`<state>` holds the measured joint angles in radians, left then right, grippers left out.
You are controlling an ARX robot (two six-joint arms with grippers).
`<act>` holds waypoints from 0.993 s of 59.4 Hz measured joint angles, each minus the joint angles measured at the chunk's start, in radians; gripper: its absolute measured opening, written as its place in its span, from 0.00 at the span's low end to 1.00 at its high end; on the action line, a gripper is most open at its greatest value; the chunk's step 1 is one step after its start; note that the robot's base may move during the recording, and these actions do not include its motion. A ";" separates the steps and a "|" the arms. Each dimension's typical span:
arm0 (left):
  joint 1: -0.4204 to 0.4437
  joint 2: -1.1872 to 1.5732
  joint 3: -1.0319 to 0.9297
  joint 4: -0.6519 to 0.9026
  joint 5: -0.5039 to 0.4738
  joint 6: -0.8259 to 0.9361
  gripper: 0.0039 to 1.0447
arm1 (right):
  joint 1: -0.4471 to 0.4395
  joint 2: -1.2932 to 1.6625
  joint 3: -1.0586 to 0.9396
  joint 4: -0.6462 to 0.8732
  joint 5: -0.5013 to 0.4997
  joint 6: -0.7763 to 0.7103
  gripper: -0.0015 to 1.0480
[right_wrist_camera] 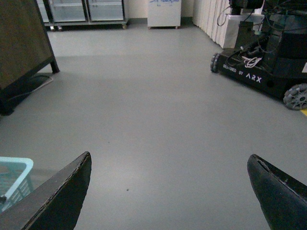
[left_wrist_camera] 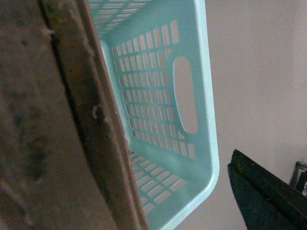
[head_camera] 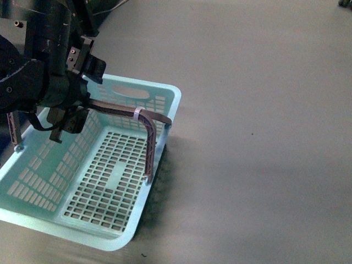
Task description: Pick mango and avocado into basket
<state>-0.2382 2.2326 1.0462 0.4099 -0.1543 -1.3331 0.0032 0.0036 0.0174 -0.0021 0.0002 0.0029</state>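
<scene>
This looks like a robotics lab or test hall with a wide, bare grey floor [right_wrist_camera: 153,105]. In the right wrist view, a dark wheeled robot base [right_wrist_camera: 268,67] lettered "ARX" stands at the upper right, with loose cables [right_wrist_camera: 248,60] hanging across it. Glass-fronted cabinets [right_wrist_camera: 86,9] and a white cabinet [right_wrist_camera: 164,13] line the far wall along the top, and a dark wood-panelled unit [right_wrist_camera: 21,38] fills the upper left.

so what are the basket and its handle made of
Basket: looks like moulded plastic, light turquoise, smooth with a slight sheen; slotted walls and floor. Handle: flat brown strip, matte, probably plastic too, though the look leaves it open; a white tie wraps it.
</scene>
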 joint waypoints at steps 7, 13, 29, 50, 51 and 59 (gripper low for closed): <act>-0.011 0.007 0.016 -0.028 -0.012 -0.045 0.41 | 0.000 0.000 0.000 0.000 0.000 0.000 0.92; -0.013 0.007 0.025 -0.034 0.000 -0.105 0.28 | 0.000 0.000 0.000 0.000 0.000 0.000 0.92; -0.015 -0.050 -0.011 -0.050 0.016 -0.107 0.18 | 0.000 0.000 0.000 0.000 0.000 0.000 0.92; 0.002 -0.628 -0.273 -0.204 0.035 -0.180 0.07 | 0.000 0.000 0.000 0.000 0.000 0.000 0.92; 0.007 -0.668 -0.287 -0.222 0.035 -0.182 0.07 | 0.000 0.000 0.000 0.000 0.000 0.000 0.92; 0.069 -0.968 -0.335 -0.367 0.042 -0.192 0.07 | 0.000 0.000 0.000 0.000 0.000 0.000 0.92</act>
<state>-0.1696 1.2644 0.7116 0.0433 -0.1120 -1.5253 0.0032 0.0036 0.0174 -0.0021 0.0002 0.0025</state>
